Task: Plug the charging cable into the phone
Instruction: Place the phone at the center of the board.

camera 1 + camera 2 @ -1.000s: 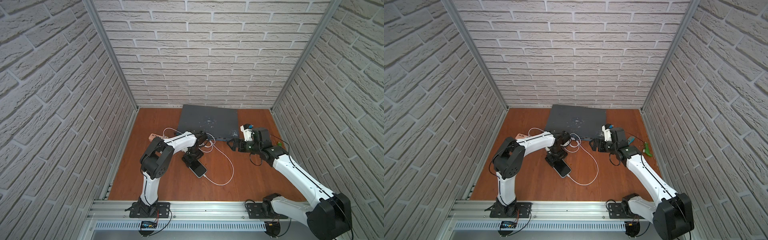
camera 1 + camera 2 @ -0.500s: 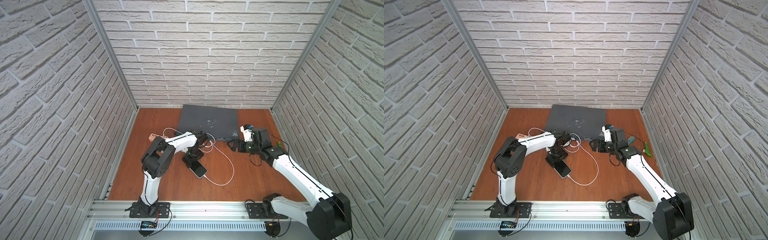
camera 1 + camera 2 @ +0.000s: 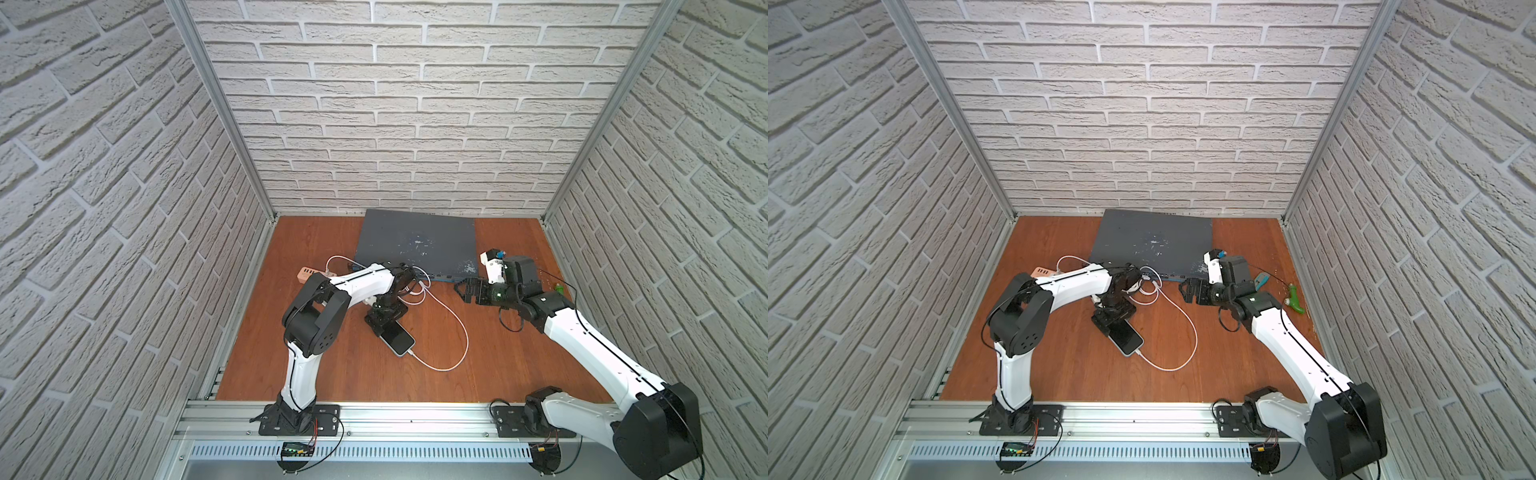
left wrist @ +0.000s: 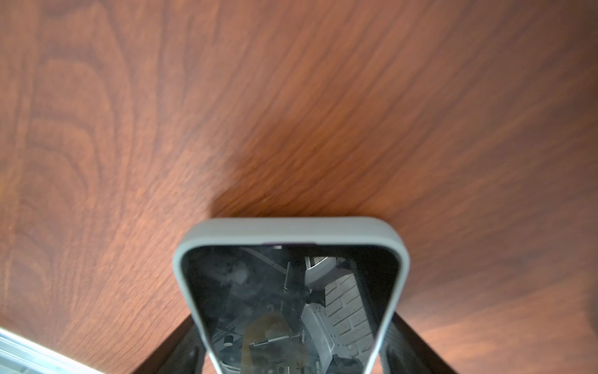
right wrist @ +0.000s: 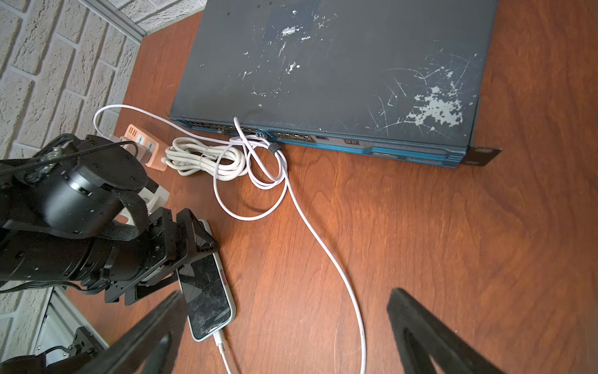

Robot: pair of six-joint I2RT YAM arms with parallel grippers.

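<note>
Barely anything's moved this past second, just the left arm (image 3: 316,316) nudging its elbow. The left gripper (image 3: 384,325) is still clamped across the top end of the phone (image 3: 400,340), which lies flat mid-table (image 3: 332,374). The right gripper (image 3: 461,291) hangs wide open and empty, well apart. The charging cable (image 5: 324,248) has its plug (image 5: 217,338) seated in the phone's bottom edge, so it looks done to me.

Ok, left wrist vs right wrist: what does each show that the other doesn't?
Left wrist only: the phone's unplugged end, uncovered. Right wrist only: the cable plugged into the phone, the grey box, bundled cord, power strip, open right gripper. Both: phone, left gripper clamped across it, table.
</note>
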